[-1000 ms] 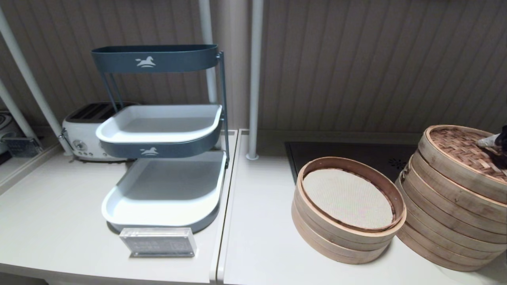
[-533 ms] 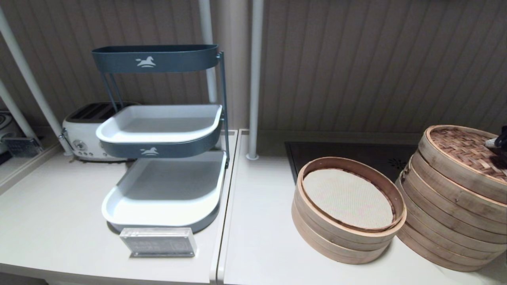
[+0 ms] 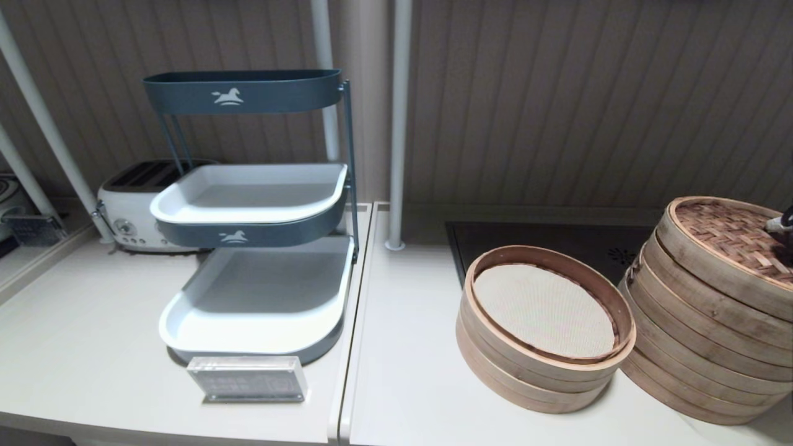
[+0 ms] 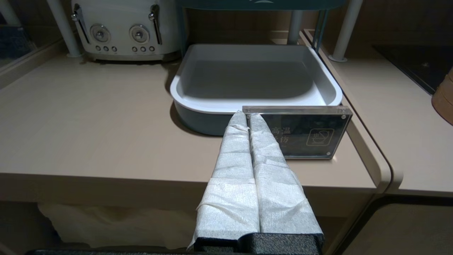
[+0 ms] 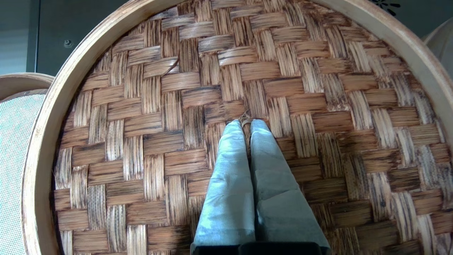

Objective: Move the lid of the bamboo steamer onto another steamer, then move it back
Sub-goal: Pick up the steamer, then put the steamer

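Observation:
The bamboo steamer lid (image 3: 725,243), reddish-brown woven with a pale rim, lies tilted on top of the taller steamer stack (image 3: 694,347) at the far right. My right gripper (image 5: 246,122) is over the lid's (image 5: 226,71) centre, shut with the small knot pinched between its fingertips. In the head view only the tip of that gripper (image 3: 782,224) shows at the frame's edge. The shorter steamer (image 3: 545,365), uncovered with its white mesh liner (image 3: 542,306) showing, stands just left of the stack. My left gripper (image 4: 247,115) is parked, shut and empty, at the table's front edge.
A three-tier tray rack (image 3: 248,204) stands at the left, with a toaster (image 3: 127,214) behind it and an acrylic sign (image 3: 248,378) in front. A black hob panel (image 3: 557,238) lies behind the steamers. A white pole (image 3: 396,124) rises at the middle back.
My right gripper has closed, almost out of the head view. The lid is still on the taller stack.

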